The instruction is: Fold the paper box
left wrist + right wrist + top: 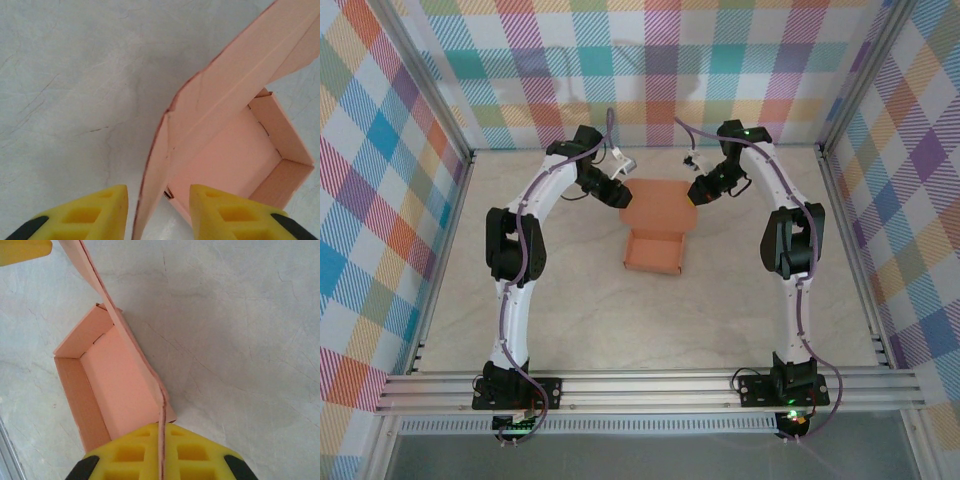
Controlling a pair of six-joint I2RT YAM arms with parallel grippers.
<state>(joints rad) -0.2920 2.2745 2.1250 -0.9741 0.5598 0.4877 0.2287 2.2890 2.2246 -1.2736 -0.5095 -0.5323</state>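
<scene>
1. Salmon-orange card makes up the paper box (655,235), which sits near the middle of the table (570,310), between the two arms. Its tray (653,255) is already formed, and the lid (660,205) is raised at the far side.
2. The right gripper (160,460) is clenched on the lid's right edge, with the thin card pinched between the yellow pads. If the edge is pulled too hard, the card can be creased or torn at the hinge, or the whole light box can be dragged across the table.
3. The left gripper (157,215) is parted, with the lid's side flap (150,200) standing between its fingers and a gap visible on the tray side. The flap is judged not yet to be gripped.
4. If the jaws are closed off-centre, the flap can be bent out of its crease, or pushed aside and missed.
5. Because the lid is held at one edge only, it can be twisted. The side flaps can then be landed outside the tray walls instead of inside when the lid is lowered.
6. Nothing is seen pressing the tray down, so a wall can be sprung open or the tray lifted if the lid is swung unevenly.
</scene>
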